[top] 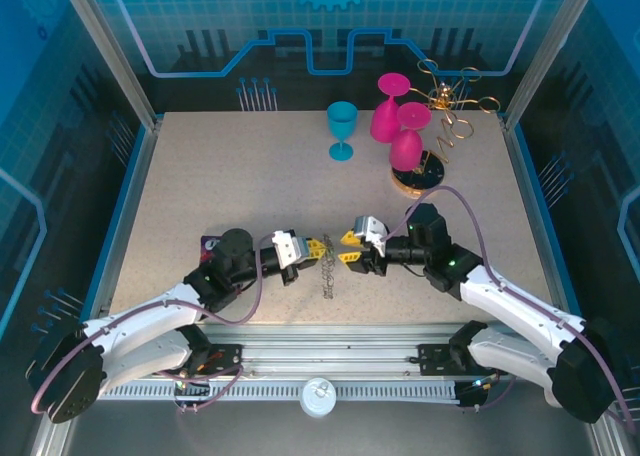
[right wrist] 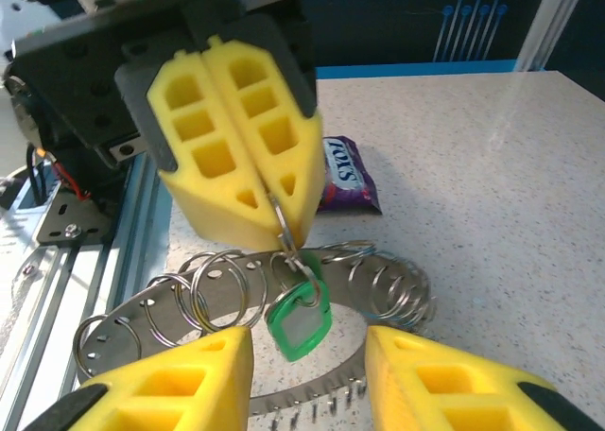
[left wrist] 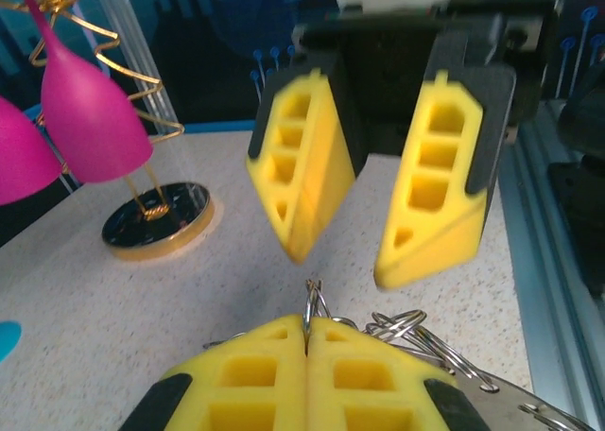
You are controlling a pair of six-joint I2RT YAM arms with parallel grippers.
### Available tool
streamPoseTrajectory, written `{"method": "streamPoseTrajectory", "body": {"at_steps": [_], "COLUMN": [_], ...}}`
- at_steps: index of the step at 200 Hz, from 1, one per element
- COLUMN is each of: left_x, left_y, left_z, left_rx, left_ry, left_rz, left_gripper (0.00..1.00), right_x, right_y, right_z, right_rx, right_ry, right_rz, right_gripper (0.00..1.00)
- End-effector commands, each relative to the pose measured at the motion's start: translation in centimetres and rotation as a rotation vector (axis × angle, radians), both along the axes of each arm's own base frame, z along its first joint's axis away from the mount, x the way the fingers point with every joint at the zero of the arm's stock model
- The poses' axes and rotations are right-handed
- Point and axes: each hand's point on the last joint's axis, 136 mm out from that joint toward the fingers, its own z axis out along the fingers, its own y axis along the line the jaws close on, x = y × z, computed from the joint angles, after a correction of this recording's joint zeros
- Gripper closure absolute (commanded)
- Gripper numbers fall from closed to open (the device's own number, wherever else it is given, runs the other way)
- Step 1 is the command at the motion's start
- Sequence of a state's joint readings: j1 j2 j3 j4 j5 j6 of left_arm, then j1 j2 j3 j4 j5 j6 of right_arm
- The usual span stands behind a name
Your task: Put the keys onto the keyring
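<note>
Near the near edge of the surface point(top: 200, 196) my left tool point(top: 316, 246) pinches a wire loop point(right wrist: 286, 240) of the keyring point(right wrist: 132, 303) with the green key point(right wrist: 299, 319) hanging from it, my right tool point(top: 347, 248) is spread, so I judge the task about half done.

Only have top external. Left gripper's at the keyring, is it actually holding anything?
Observer: Yes. The right wrist view shows the left gripper shut on a wire loop of the keyring.
Operator: Any key on it?
Observer: The green key appears to hang from that same loop, just below the gripper.
Operator: Right gripper?
Observer: In the left wrist view, the right gripper is open. It faces the left one and grips nothing.
</note>
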State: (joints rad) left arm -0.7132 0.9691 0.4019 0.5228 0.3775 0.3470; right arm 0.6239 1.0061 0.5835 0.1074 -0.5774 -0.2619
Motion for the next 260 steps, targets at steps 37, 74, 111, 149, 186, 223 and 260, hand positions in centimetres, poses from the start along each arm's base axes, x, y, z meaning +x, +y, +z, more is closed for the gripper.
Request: {"method": "streamPoseTrajectory", "body": {"at_steps": [37, 74, 111, 149, 186, 223, 260], "left_x": [-0.9, -0.5, -0.3, -0.1, 0.0, 0.1, -0.2], "left_y": [-0.5, -0.5, -0.4, -0.2, -0.2, -0.2, -0.4], "left_z": [2.1, 2.3, 2.9, 3.6, 4.1, 3.9, 2.6], "left_rx": [-0.086, -0.104, -0.139, -0.175, -0.196, -0.179, -0.132], "left_ry": [-0.043, -0.035, -0.033, -0.037, -0.044, -0.046, -0.037], "left_rz": [-0.072, -0.048, -0.035, -0.017, -0.010, -0.012, -0.028], "left_gripper": [1.00, 1.00, 1.00, 1.00, 1.00, 1.00, 1.00], "right_x": [-0.5, -0.9, -0.3, -0.6, -1.5, -1.2, 0.2], "right_y": [1.2, 1.8, 1.7, 1.5, 2.2, 2.0, -0.6], "right_z": [0.5, 0.3, 0.2, -0.1, -1.0, -0.4, 1.0], "right_rx": [0.035, 0.042, 0.026, 0.004, -0.038, -0.037, -0.013], "right_ry": [-0.097, -0.079, -0.084, -0.083, -0.082, -0.106, -0.146], "right_rz": [0.040, 0.069, 0.030, 0.036, 0.083, 0.052, -0.044], "right_gripper": [0.65, 0.64, 0.80, 0.99, 1.00, 0.86, 0.69]}}
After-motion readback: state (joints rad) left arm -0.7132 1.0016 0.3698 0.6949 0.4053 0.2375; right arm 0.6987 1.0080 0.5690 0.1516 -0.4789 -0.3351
